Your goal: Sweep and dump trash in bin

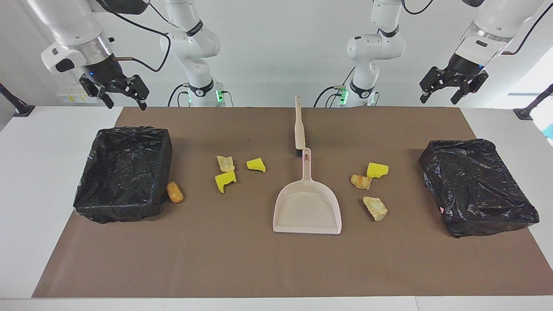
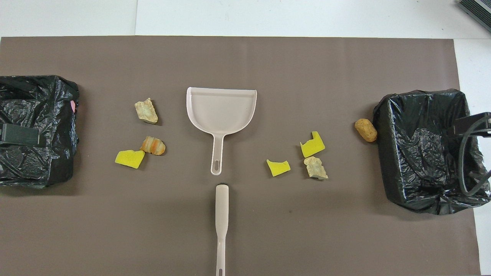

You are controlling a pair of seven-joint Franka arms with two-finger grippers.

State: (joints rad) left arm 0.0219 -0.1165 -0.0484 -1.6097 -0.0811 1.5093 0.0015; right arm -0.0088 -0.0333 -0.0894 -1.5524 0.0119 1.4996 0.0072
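Several small trash pieces lie on the brown mat. Two yellow chunks (image 1: 256,165) (image 1: 225,181) and a tan lump (image 1: 225,163) lie toward the right arm's end, with a brown lump (image 1: 175,191) beside the open black-lined bin (image 1: 112,211). A yellow chunk (image 1: 377,169), an orange lump (image 1: 361,182) and a tan lump (image 1: 375,208) lie toward the left arm's end. The beige dustpan (image 1: 306,207) lies mid-table, and the brush (image 1: 299,129) is nearer the robots. My right gripper (image 1: 126,103) and left gripper (image 1: 438,100) hang open and empty, raised high above the two bins.
A second bin (image 1: 475,185) wrapped in a black bag stands at the left arm's end and also shows in the overhead view (image 2: 46,107). The open bin (image 2: 387,161) has a cable looping over it in the overhead view. White table surrounds the mat (image 1: 242,268).
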